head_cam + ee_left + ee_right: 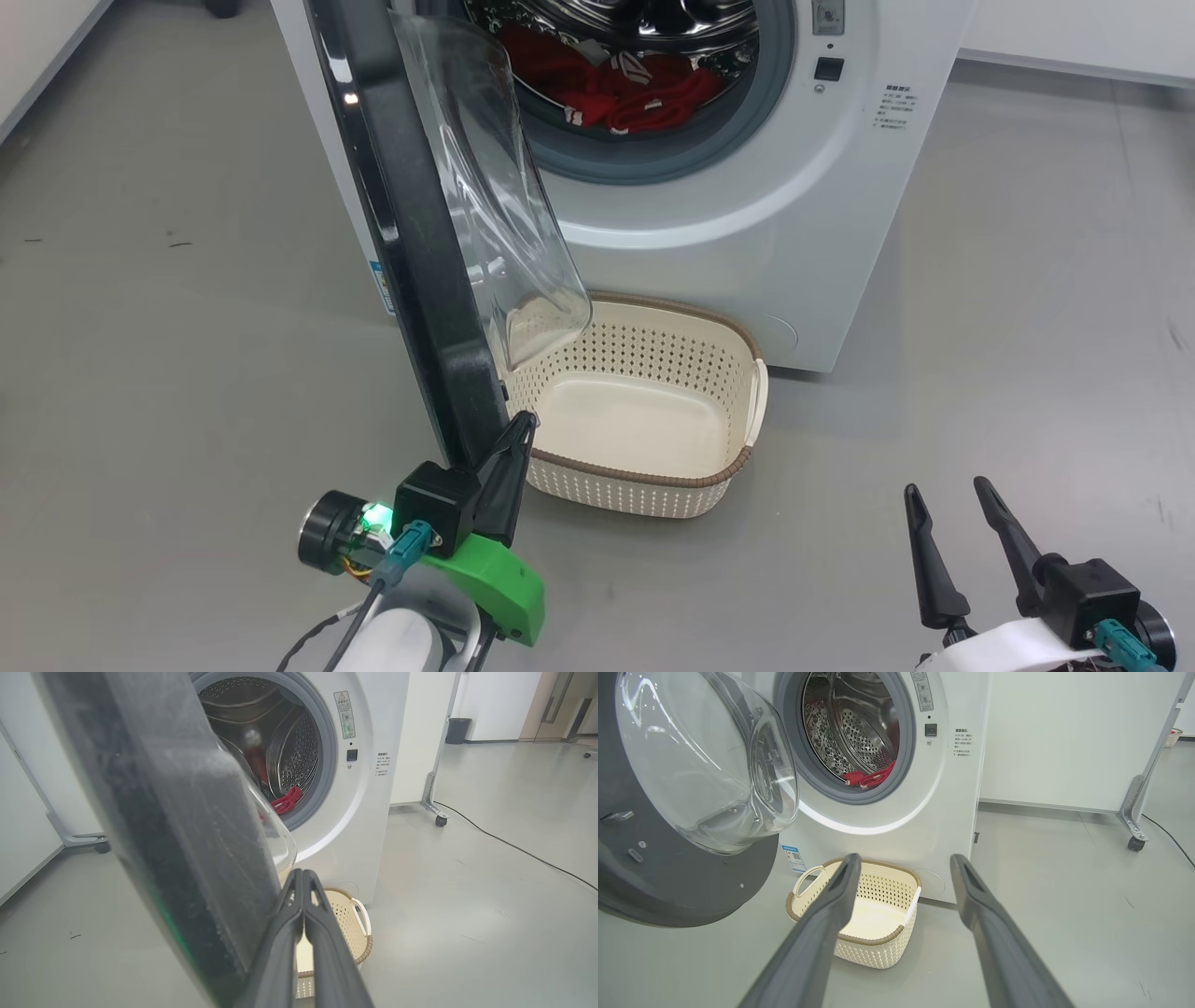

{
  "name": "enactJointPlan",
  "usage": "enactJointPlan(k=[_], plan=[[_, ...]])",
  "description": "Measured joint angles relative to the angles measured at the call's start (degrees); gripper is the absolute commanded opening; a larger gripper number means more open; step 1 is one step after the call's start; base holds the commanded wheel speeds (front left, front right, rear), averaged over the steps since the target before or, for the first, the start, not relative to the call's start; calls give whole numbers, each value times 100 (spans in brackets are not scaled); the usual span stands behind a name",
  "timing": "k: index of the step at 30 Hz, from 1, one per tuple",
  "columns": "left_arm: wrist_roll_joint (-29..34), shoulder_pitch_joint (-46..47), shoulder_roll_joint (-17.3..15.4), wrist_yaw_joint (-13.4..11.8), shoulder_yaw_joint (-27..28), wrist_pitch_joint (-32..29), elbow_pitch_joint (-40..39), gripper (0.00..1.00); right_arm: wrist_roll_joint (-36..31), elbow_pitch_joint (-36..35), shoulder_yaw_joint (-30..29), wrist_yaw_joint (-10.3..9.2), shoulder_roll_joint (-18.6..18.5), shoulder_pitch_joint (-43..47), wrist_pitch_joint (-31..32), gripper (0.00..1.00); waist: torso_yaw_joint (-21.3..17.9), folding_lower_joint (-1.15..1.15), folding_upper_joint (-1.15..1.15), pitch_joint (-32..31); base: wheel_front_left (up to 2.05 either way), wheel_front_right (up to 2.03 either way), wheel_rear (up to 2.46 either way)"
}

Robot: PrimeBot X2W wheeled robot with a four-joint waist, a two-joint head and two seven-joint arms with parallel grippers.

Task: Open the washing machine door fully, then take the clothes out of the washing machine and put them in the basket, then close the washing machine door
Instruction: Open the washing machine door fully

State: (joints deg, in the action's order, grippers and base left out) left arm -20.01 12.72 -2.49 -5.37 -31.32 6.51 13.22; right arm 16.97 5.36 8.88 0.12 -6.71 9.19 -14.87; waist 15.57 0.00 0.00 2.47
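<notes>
Washing machine door partly open, edge-on in head view, just beside basket. Left gripper shut tight, holds nothing, tips at door's lower inner edge, apparently touching. Right gripper spread wide, empty, well apart.

Judgement: push rim outward along hinge arc, slowly, lest tips slip off.

Right wrist view adds door's inner face, glass bowl, and clothes low in drum.

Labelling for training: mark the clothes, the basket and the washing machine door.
clothes (653,103), head view, red fabric.
basket (644,350), head view, perforated back wall.
washing machine door (668,891), right wrist view, dark inner frame.
</notes>
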Motion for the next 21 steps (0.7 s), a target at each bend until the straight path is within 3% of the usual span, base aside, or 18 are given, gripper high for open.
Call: enactJointPlan(k=[21], plan=[[-66,-2,35,-58,-62,215,8,0,-87,-36,-261,34,12,-1,0,100,548,0,0,116,0,0,0]])
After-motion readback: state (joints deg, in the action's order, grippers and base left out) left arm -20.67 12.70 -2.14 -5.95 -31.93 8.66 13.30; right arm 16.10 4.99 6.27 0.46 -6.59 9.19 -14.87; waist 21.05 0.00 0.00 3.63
